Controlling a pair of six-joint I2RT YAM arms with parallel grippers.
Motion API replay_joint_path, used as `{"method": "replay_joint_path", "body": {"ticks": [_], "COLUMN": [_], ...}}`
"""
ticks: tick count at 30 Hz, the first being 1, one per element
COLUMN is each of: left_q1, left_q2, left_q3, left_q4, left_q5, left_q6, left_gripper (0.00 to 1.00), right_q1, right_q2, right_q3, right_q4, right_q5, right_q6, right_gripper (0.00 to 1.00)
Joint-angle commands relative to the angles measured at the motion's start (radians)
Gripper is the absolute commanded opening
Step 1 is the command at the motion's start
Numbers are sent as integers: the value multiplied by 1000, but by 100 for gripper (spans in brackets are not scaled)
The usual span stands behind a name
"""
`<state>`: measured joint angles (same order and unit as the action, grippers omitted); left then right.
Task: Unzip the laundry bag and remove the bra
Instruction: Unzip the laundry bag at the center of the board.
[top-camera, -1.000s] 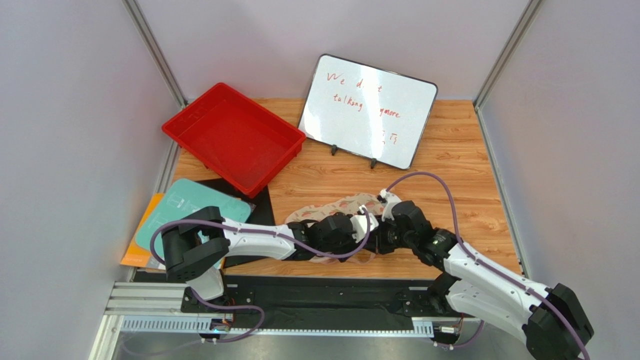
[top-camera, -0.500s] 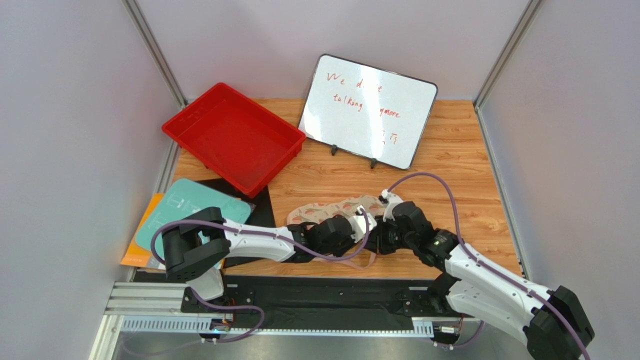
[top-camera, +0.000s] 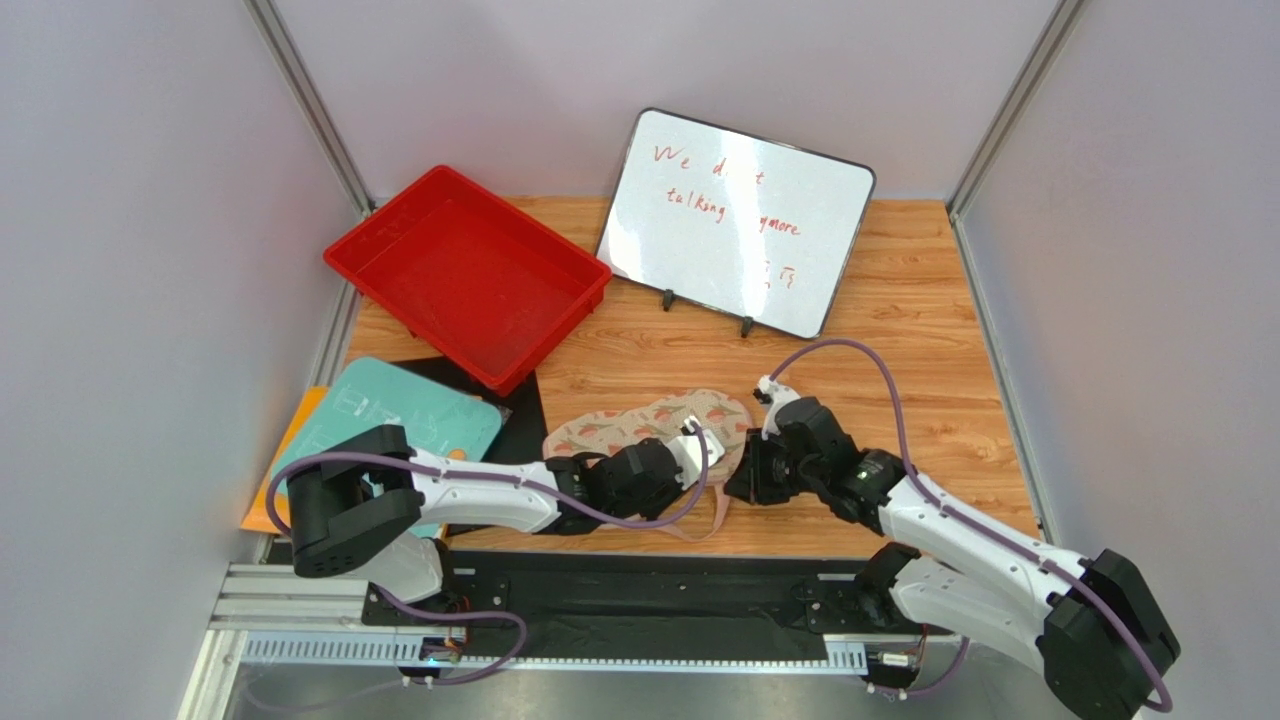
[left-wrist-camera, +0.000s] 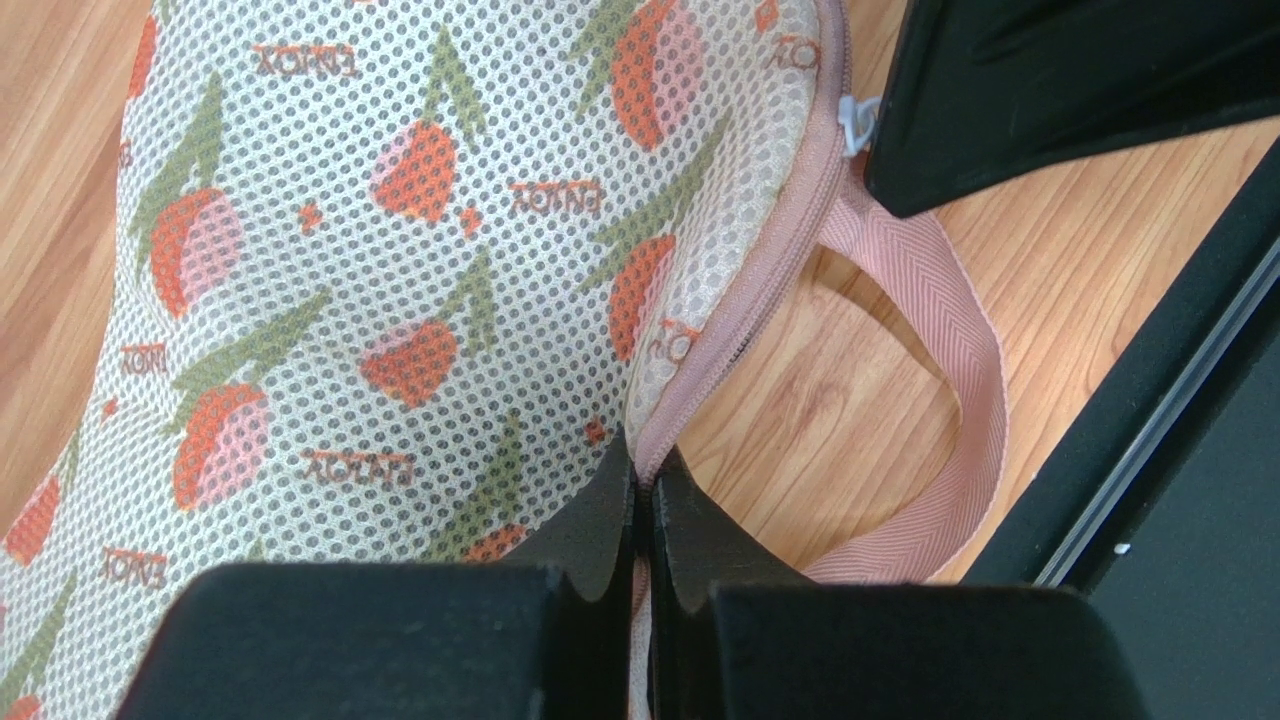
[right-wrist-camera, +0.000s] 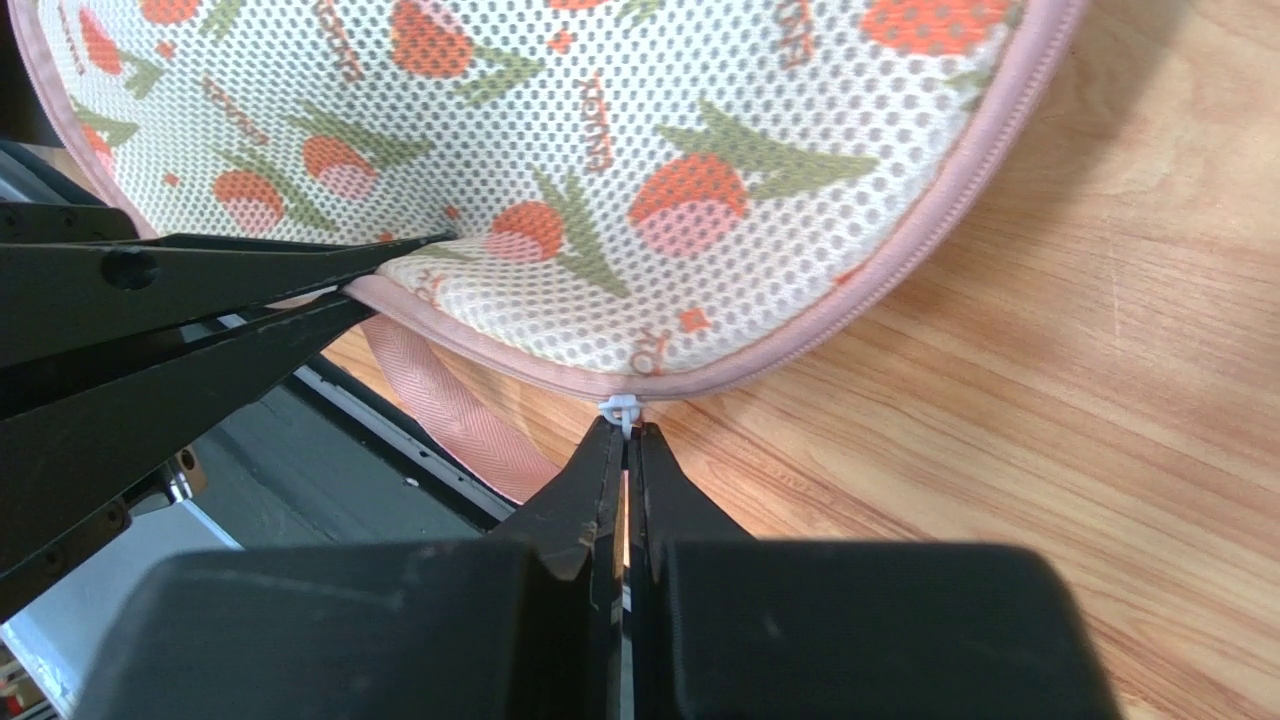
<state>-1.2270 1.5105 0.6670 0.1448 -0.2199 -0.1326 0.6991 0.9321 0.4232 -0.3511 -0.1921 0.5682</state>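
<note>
The laundry bag (top-camera: 646, 425) is a cream mesh pouch with a red and green print, lying flat on the wooden table. My left gripper (top-camera: 694, 455) is shut on its pink zipper edging (left-wrist-camera: 721, 345), near the pink loop (left-wrist-camera: 969, 398). From the right, my right gripper (top-camera: 747, 468) is shut on the small white zipper pull (right-wrist-camera: 622, 408) at the bag's (right-wrist-camera: 601, 135) rim. The two grippers sit close together at the bag's near right end. The zipper looks shut along the edge in view. The bra is hidden.
A red tray (top-camera: 466, 278) stands at the back left and a whiteboard (top-camera: 736, 218) leans at the back. A teal board (top-camera: 394, 413) over black and orange sheets lies at the left edge. A black rail (top-camera: 631, 578) runs along the near edge.
The left gripper has shut on the bag's edging. The left gripper and the bag have shifted left, and the bag lies more stretched out toward the left.
</note>
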Motion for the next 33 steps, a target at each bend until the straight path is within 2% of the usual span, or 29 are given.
{"method": "replay_joint_path", "body": {"ticks": [1,3,6,7,10,12,23,29,32,33], "left_q1": [1,1,1,-3,-26,-40,-49,-49,-49,-49], "left_q2": [-47,-58,-81,-88,-110,-108,46,103,117,120], "left_q3": [-15,-11,8,11,37,69,158,177,175,175], "left_q4": [-16,-21,-36,-36,-34,-42,13,15,18,18], "left_q5": [2,10,25,31,39,36,42,21,-2,-13], "left_q6": [-7,-1,14,28,68,85,111,108,103,99], "left_gripper": [0,0,33,56,74,77,77,73,68,63], "right_q1": [-9,-9,-10,-10,-10,-9,-10,-10,-10,-10], "right_q2": [20,27,20,16,7,10,-16,-19,-29,-35], "right_q3": [37,37,32,31,32,34,29,34,29,26], "right_q4": [3,9,26,30,41,40,52,44,43,44], "right_q5": [23,17,-3,-10,-33,-38,-90,-96,-101,-99], "right_q6": [1,1,1,-2,-4,-4,18,16,22,22], "right_gripper": [0,0,0,0,0,0,0,0,0,0]}}
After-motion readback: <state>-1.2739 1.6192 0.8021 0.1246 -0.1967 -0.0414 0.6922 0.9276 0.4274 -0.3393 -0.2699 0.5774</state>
